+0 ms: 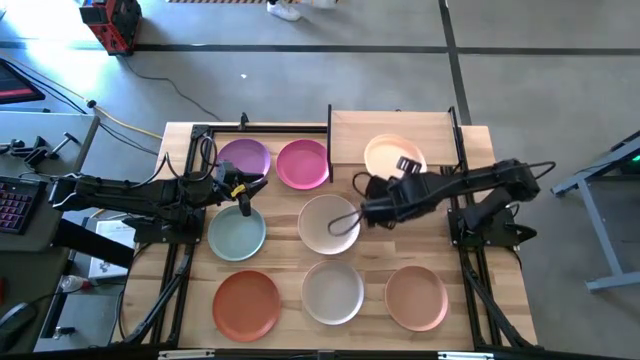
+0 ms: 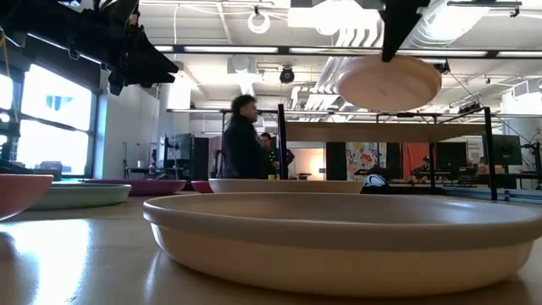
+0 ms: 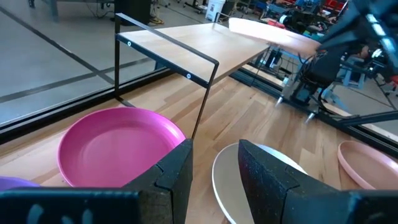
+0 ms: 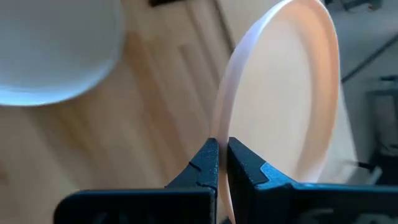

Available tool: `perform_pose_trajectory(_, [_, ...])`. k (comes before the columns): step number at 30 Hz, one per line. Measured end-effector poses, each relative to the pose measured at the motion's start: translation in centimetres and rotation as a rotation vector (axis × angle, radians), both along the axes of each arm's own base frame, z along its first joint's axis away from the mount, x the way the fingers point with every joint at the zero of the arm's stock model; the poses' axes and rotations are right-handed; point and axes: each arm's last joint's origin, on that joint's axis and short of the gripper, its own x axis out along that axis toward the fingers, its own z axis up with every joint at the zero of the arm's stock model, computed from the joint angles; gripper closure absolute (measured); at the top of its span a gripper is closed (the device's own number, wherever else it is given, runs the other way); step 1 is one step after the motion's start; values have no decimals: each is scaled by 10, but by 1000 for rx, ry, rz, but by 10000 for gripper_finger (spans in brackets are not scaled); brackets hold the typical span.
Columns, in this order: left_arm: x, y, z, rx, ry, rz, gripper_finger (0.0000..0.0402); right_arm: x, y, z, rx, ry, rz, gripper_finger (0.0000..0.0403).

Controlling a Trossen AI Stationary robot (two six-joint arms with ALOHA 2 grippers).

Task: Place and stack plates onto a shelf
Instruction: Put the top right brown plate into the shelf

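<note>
A peach plate (image 1: 390, 155) hangs in the air over the light-wood shelf (image 1: 440, 125) at the table's far right, with my right gripper (image 4: 219, 160) shut on it. In the low view this plate (image 2: 389, 82) floats above the shelf board (image 2: 381, 132). On the tabletop lie purple (image 1: 244, 158), magenta (image 1: 302, 163), mint (image 1: 237, 233), cream (image 1: 325, 225), orange-red (image 1: 246, 303), off-white (image 1: 332, 291) and peach (image 1: 416, 297) plates. My left gripper (image 3: 214, 168) waits open and holding nothing, above the table between the purple and mint plates. My right gripper pinches the peach plate's rim (image 4: 220, 127) between its two fingers, one on the plate's upper face and one underneath. The fingers slant down onto its near-right edge (image 1: 408, 163). The plate is lifted clear, nearly level, above the shelf.
The shelf stands on thin black legs (image 3: 202, 102), and one leg rises beside the magenta plate (image 3: 115, 149). The cream plate (image 3: 230, 186) lies just ahead of my left gripper. People stand in the room beyond the table (image 2: 246, 140).
</note>
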Motion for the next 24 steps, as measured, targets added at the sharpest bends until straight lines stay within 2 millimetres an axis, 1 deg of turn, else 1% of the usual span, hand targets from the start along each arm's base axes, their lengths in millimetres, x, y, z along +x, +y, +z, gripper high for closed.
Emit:
perform_pose_trajectory(4, [0, 0, 0, 0, 1, 0, 284, -14, -23, -6, -29, 49, -44, 403])
perform_pose_trajectory(11, [0, 0, 0, 1, 1, 3, 284, -32, -56, -8, -55, 108, -93, 403])
perform_pose_trajectory(17, [0, 0, 0, 2, 1, 7, 284, -35, -78, -15, -42, 144, -103, 403])
perform_pose_trajectory(24, [0, 0, 0, 2, 3, 7, 284, -36, -99, -31, 8, 158, -128, 403])
